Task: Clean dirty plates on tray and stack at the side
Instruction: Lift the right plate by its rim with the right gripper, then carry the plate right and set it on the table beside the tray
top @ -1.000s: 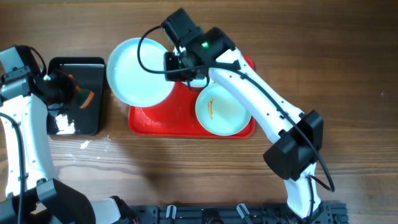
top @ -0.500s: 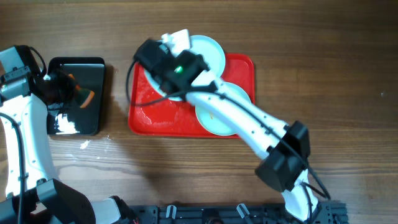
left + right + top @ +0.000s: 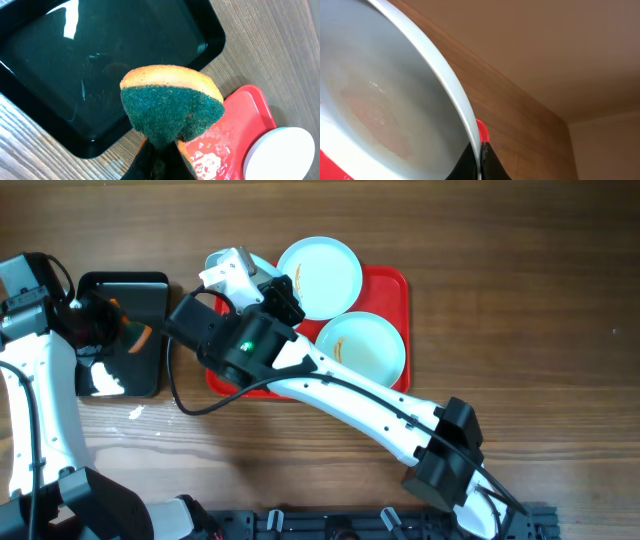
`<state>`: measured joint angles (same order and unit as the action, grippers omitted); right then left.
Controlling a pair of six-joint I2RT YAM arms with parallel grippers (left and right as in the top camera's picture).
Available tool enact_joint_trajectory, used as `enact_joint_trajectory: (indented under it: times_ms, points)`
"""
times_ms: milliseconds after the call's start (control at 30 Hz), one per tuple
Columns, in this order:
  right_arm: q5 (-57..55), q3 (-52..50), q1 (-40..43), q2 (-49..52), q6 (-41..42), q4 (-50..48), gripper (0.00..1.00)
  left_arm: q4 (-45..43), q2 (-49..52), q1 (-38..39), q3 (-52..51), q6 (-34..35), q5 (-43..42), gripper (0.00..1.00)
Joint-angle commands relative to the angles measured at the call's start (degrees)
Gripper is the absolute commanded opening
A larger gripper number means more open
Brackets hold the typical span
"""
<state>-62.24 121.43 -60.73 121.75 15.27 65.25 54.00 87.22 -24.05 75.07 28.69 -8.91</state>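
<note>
Two plates lie on the red tray [image 3: 395, 280]: one [image 3: 318, 277] at the back and one in front, both with orange smears [image 3: 360, 350]. My right gripper [image 3: 240, 272] reaches over the tray's left end. In the right wrist view the gripper [image 3: 480, 155] is shut on the rim of a third, tilted plate [image 3: 380, 100]; from overhead that plate is mostly hidden by the wrist. Over the black tray [image 3: 120, 300], my left gripper [image 3: 125, 330] is shut on an orange and green sponge [image 3: 170, 107].
The black tray [image 3: 75, 65] lies left of the red tray [image 3: 240, 130], whose wet corner shows beside a plate edge [image 3: 285, 155]. Small wet spots [image 3: 135, 412] mark the wood in front of the black tray. The right arm [image 3: 370, 405] crosses the table diagonally.
The right arm has lifted its plate and turned its wrist, uncovering the back plate. The left arm and sponge have not moved.
</note>
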Motion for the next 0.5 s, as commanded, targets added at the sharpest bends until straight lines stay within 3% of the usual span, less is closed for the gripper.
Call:
enact_joint_trajectory:
  times_ms: [0, 167, 333, 467]
  points:
    - [-2.67, 0.02, -0.61, 0.72, 0.63, -0.28, 0.04, -0.35, 0.00, -0.07, -0.61, 0.52, -0.68, 0.04]
    - [11.63, 0.02, -0.46, 0.72, 6.40, -0.11, 0.04, -0.33, 0.00, -0.07, -0.61, 0.52, -0.70, 0.04]
    - [29.38, 0.15, 2.49, -1.01, 26.97, 0.55, 0.04, -0.33, 0.00, 0.66, -0.61, 0.50, -0.68, 0.04]
    - [53.88, 0.17, 16.63, -4.90, 26.67, 4.46, 0.04, -0.37, 0.00, 2.27, -0.61, 0.17, -0.68, 0.04]
